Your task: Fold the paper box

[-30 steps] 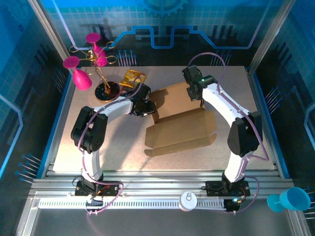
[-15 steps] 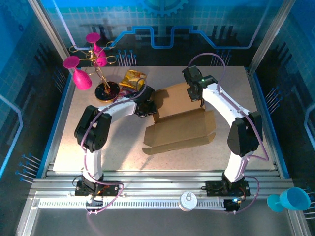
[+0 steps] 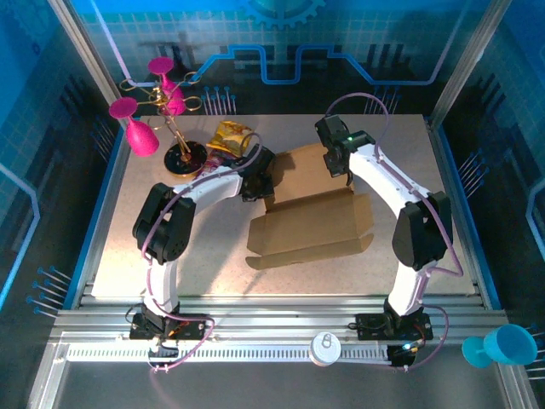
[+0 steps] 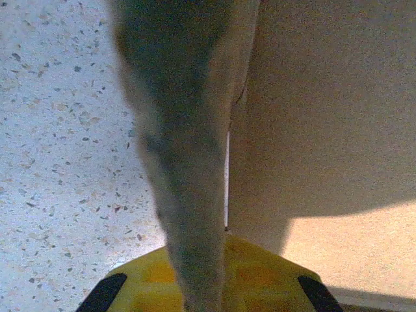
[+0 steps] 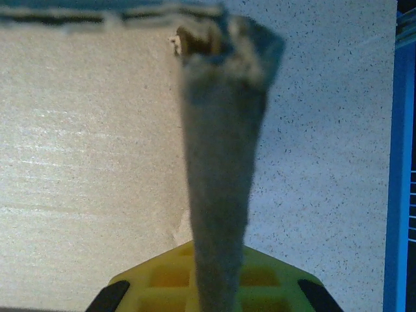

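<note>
The paper box [image 3: 311, 217] lies opened out in the middle of the table, plain brown cardboard with its back panel tilted up. My left gripper [image 3: 259, 182] is at the box's back left corner, shut on a side flap [image 4: 188, 149] that runs edge-on up between the jaws. My right gripper [image 3: 337, 162] is at the back right corner of the raised panel, shut on another flap [image 5: 224, 162], also seen edge-on. The box's inner face [image 5: 84, 130] fills the left of the right wrist view.
A yellow snack packet [image 3: 230, 135] lies just behind the left gripper. A gold stand with pink goblets [image 3: 162, 111] is at the back left. The blue table border [image 5: 403, 162] runs close on the right. A teal cup [image 3: 502, 345] sits beyond the front right rail.
The left gripper has slid right to the box's back left flap and shut on it. The box's front edge has shifted slightly left. The right arm has stayed put.
</note>
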Controlling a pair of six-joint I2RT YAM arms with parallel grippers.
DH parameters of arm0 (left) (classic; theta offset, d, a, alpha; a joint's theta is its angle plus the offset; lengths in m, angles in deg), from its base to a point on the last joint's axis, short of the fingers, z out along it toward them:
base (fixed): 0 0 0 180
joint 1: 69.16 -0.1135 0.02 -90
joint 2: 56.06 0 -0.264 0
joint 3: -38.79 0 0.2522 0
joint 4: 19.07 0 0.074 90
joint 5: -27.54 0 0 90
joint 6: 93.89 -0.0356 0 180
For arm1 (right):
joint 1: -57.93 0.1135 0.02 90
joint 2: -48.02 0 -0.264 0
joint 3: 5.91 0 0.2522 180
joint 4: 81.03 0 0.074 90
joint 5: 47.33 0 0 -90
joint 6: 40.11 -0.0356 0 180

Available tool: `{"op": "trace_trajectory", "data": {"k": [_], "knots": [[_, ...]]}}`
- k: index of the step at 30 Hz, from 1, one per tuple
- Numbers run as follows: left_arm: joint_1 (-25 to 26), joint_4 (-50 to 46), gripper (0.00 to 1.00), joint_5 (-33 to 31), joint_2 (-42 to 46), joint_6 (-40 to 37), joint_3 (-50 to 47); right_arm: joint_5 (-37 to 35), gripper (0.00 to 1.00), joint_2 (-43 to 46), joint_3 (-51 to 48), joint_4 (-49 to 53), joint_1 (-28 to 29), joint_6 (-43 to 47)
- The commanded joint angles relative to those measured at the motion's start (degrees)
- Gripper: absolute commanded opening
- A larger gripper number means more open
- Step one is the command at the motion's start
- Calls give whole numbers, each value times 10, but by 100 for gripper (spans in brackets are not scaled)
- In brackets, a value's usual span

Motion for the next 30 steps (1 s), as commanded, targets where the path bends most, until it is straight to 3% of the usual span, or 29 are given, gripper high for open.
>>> {"op": "trace_trajectory", "data": {"k": [1, 5, 14, 18, 24, 30], "knots": [[3, -41, 0, -34, -8, -21, 19, 12, 3, -15, 20, 32, -11, 2], [3, -39, 0, -32, -9, -23, 19, 38, 19, -15, 20, 34, -17, 4], [3, -41, 0, -27, -16, -26, 27, 53, 38, -18, -2, 31, -23, -2], [3, -51, 0, -25, -23, -30, 38, 104, 49, -13, -27, 16, -45, -11], [3, -62, 0, -28, -30, -35, 49, 160, 50, -48, -38, 15, -66, -13], [2, -80, 0, -28, -41, -40, 66, 187, 42, -98, -22, 5, -76, -17]]}}
